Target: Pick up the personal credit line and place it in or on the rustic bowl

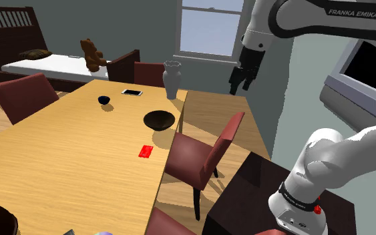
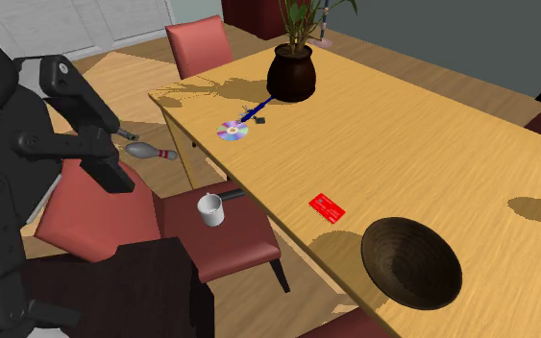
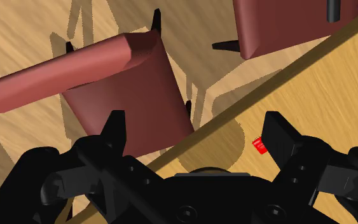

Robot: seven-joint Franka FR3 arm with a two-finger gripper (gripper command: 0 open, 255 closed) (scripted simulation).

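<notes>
Shoulder view gives me the layout: the long wooden bench (image 1: 79, 147) runs away from the stand, with a red chair (image 1: 203, 153) drawn up at its edge. My end effector (image 1: 241, 85) hangs high off to the side of the bench, well apart from everything on it, so I judge the approach has not yet begun. In the wrist view the end effector (image 3: 195, 124) shows its fingers spread wide with nothing between them. The dark bowl (image 1: 159, 120) sits near the bench edge, within easy reach.

The second exterior view adds what lies below the frame of the shoulder view: a white mug (image 2: 210, 209) on a chair seat. The small red card (image 1: 145, 151) lies flat on the bench near the bowl, not touching it, so the carry should be short.
</notes>
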